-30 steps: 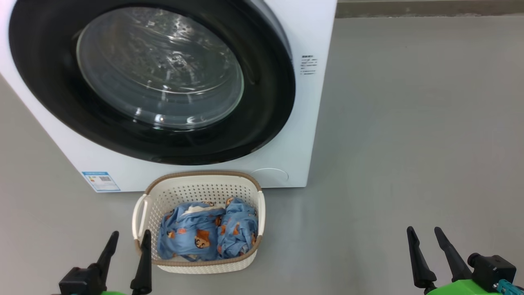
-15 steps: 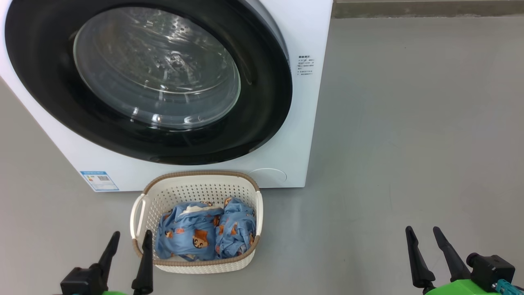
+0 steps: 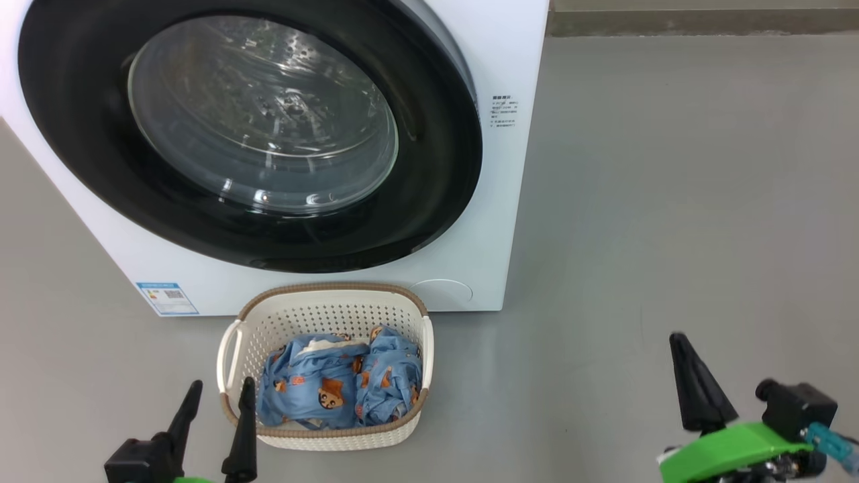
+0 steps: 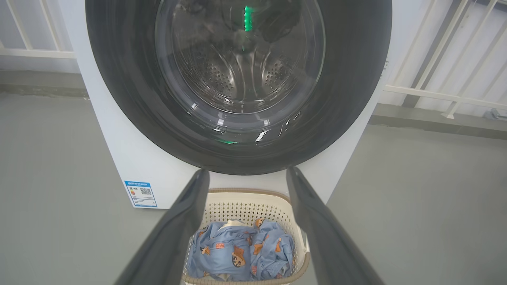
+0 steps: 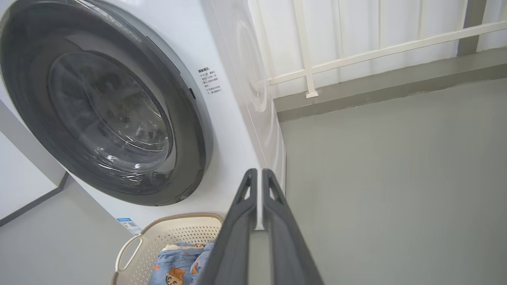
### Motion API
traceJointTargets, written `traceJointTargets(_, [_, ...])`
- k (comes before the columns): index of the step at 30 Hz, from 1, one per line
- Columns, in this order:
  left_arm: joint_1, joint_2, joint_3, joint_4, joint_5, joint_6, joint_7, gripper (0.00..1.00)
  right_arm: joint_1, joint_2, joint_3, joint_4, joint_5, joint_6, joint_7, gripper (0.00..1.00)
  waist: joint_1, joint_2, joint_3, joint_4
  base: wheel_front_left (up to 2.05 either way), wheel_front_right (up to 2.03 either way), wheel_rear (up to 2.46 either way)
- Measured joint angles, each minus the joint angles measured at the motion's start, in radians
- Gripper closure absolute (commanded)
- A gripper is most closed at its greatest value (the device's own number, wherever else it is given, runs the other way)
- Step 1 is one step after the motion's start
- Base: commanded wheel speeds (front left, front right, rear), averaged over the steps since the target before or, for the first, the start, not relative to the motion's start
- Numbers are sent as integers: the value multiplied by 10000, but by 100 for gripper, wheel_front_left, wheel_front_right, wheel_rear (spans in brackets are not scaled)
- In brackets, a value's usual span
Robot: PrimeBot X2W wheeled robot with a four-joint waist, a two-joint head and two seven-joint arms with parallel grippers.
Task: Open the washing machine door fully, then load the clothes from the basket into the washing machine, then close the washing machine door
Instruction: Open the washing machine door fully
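**Door.** One washing machine door (image 3: 248,127), closed against the one washing machine (image 3: 510,221). It looks rigid, glossy and probably slippery. Judged best hooked at the right edge of its black rim.

**Load.** One basket (image 3: 335,290) with two side handles stands on the floor just in front of the machine. The clothes (image 3: 342,386) lie bunched inside it. They look soft and light, so pinch a raised fold. Garment count cannot be told.

**Claws.** The left claw (image 3: 221,384) is spread wide and empty, beside the basket. The right claw (image 3: 679,342) is pressed together and empty, well apart from it.

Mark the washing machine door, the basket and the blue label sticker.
washing machine door (image 3: 262,114): head view, centre of the glass window.
basket (image 3: 329,316): head view, back inner wall.
blue label sticker (image 3: 167,298): head view, sticker's middle.
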Motion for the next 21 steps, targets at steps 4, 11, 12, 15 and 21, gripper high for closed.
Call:
traceJointTargets(4, [0, -2, -25, 4, 0, 0, 0, 0, -557, 15, 132, -67, 560, 0, 0, 100, 0, 0, 51, 16, 0, 0, 0])
traceJointTargets(11, [-11, 12, -98, 0, -4, 0, 0, 0, -2006, 23, 311, -100, 1664, 0, -2, 100, 0, 0, 268, -47, 0, 0, 0])
traceJointTargets(12, [-13, 12, -117, -4, -6, 0, 0, 0, -2243, 23, 359, -100, 1868, 0, -2, 100, 0, 0, 324, -57, 0, 0, 0])
traceJointTargets(15, [-55, 27, -176, -17, -65, 0, 0, 0, -2969, 21, 410, -86, 2383, 0, -4, 100, 0, 0, 508, -76, 0, 0, 0])
traceJointTargets(21, [-436, 148, -305, -71, -115, 0, 0, 0, -4467, -33, 552, -136, 3434, 0, -69, 100, -1, 0, 984, -86, 0, 0, 0])
